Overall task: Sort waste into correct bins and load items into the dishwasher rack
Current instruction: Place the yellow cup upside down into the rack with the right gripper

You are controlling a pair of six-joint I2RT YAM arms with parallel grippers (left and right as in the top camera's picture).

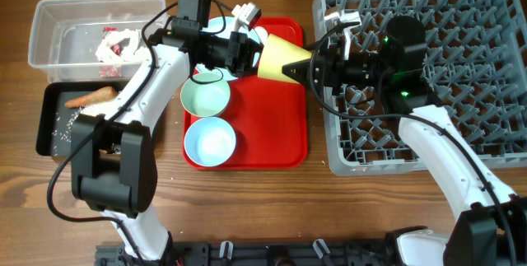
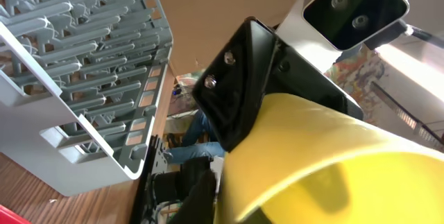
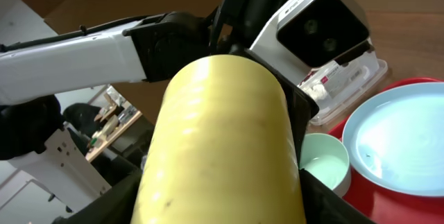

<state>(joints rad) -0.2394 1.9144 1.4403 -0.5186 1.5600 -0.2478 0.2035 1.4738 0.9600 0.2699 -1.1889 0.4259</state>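
Note:
The small yellow cup (image 1: 282, 57) hangs on its side above the red serving tray, held between both grippers. My left gripper (image 1: 249, 49) is shut on its wide rim end (image 2: 312, 161). My right gripper (image 1: 310, 68) is closed around its narrow base end (image 3: 222, 148), a black finger on each side. The pale green bowl (image 1: 205, 95) and pale blue bowl (image 1: 209, 141) sit on the red tray. The pale blue plate (image 3: 395, 141) lies at the tray's back, mostly under my left arm in the overhead view. The grey dishwasher rack (image 1: 461, 77) stands at the right. The spoon's end shows beside the pale blue plate.
The clear tub (image 1: 58, 27) at the back left holds crumpled white paper (image 1: 115, 44) and a red wrapper. The black tray (image 1: 49, 130) in front of it holds the carrot-like stick (image 1: 90, 97) and rice. The red serving tray (image 1: 280, 134) lies in the middle.

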